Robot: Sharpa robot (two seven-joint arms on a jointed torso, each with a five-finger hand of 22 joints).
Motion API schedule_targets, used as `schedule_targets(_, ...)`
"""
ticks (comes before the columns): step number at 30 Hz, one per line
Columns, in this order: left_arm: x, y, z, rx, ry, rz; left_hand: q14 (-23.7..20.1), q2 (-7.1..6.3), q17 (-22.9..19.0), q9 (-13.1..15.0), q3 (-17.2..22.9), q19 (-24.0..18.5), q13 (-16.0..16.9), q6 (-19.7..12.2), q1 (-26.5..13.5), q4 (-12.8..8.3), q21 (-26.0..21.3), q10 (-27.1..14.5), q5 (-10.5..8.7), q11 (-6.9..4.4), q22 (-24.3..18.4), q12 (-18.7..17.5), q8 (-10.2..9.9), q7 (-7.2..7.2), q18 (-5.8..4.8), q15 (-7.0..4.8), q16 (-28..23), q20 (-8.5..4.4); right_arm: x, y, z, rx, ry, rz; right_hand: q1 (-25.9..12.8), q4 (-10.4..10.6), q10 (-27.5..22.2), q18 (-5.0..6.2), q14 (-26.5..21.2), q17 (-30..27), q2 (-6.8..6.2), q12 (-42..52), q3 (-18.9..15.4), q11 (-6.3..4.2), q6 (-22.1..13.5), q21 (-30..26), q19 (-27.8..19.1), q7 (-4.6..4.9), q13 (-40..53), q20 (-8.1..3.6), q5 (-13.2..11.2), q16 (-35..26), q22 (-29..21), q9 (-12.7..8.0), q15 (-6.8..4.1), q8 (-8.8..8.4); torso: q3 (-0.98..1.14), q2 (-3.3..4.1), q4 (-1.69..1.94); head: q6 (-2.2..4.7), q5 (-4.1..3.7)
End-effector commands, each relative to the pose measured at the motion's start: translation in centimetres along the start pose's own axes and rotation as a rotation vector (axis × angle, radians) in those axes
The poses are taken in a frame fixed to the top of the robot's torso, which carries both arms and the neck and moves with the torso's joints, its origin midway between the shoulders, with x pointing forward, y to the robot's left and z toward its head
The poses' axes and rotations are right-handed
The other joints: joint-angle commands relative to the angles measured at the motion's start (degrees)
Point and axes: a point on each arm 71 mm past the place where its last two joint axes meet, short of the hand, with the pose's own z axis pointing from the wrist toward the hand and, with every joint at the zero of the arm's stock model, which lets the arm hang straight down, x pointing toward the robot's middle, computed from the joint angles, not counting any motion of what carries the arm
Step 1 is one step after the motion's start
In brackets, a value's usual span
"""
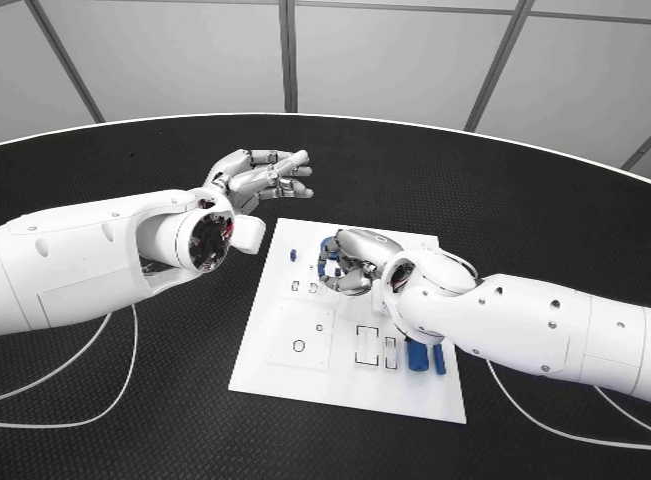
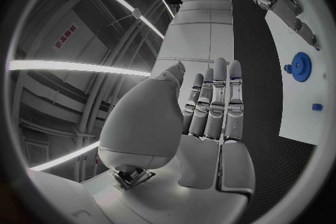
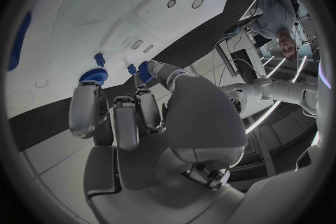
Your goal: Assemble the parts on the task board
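From above, the white task board (image 1: 347,330) lies in the middle of the black table (image 1: 556,220), and the right hand (image 1: 351,262) is down over its upper part, fingers curled toward the surface. A blue part (image 1: 330,243) peeks out just beside those fingers, but I cannot tell from here whether the hand has hold of it. Two long blue parts (image 1: 426,357) lie side by side on the board near the right arm. The left hand (image 1: 260,176) hangs off the board's upper left corner, above the table, fingers loosely apart and holding nothing. Over to the left wrist camera: the left hand (image 2: 210,112) shows its fingers straight and close together, empty, with a blue gear (image 2: 301,66) and a small blue piece (image 2: 317,107) sitting on the board (image 2: 308,45) beyond it. Now the right wrist camera: the right hand (image 3: 140,117) has its fingers bent in over the board (image 3: 105,5), fingertips right by the blue gear (image 3: 93,75) and a blue peg (image 3: 144,71); contact is unclear.
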Motion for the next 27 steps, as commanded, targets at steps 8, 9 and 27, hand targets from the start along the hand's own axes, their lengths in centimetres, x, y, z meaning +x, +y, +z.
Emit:
schedule_targets(8,0.1,0.0,0.0,0.0,0.002,0.0,-0.4,-0.26,0.08,0.12,0.46,-0.52,0.0,0.02,0.49,-0.1,0.38,0.31,-0.06,0.08,0.07,-0.24,-0.36,0.3,0.68,-0.1,0.22,-0.01,1.0,-0.2,0.0,0.015,0.037,-0.005,-0.28,-0.24,-0.19,-0.82,5.58,13.89,0.3,-0.2,0.05,0.36,0.02,-0.15,-0.07,-0.06,2.53,-0.17,0.32,0.26,-0.09,1.63,0.0,0.57,0.06,0.06,-0.02,-0.26,0.02)
schedule_targets(9,0.1,0.0,0.0,0.0,0.002,-0.001,-0.4,-0.26,0.08,0.12,0.46,-0.52,0.0,0.02,0.49,-0.1,0.38,0.31,-0.06,0.08,0.07,-0.24,-0.36,0.3,0.68,-0.1,0.22,-0.01,1.1,-0.2,0.0,0.016,0.038,-0.007,-0.28,-0.24,-0.19,-0.82,5.58,13.89,0.3,-0.2,0.05,0.36,0.02,-0.15,-0.07,-0.06,2.53,-0.17,0.32,0.26,-0.09,1.63,0.0,0.57,0.06,0.07,0.0,-0.22,-0.02)
schedule_targets(27,0.1,0.0,-0.1,0.0,0.005,-0.002,-0.4,-0.26,0.08,0.12,0.46,-0.52,0.0,0.02,0.49,-0.1,0.38,0.31,-0.06,0.08,0.07,-0.24,-0.36,0.3,0.68,-0.1,0.22,-0.01,2.2,-0.8,0.2,0.036,0.034,-0.018,-0.37,-0.22,-0.22,-0.81,5.57,13.86,0.3,-0.21,0.05,0.39,-0.03,-0.2,-0.1,-0.04,2.52,-0.15,0.36,0.25,-0.13,1.65,0.03,0.58,0.07,0.22,-0.01,-0.6,0.19)
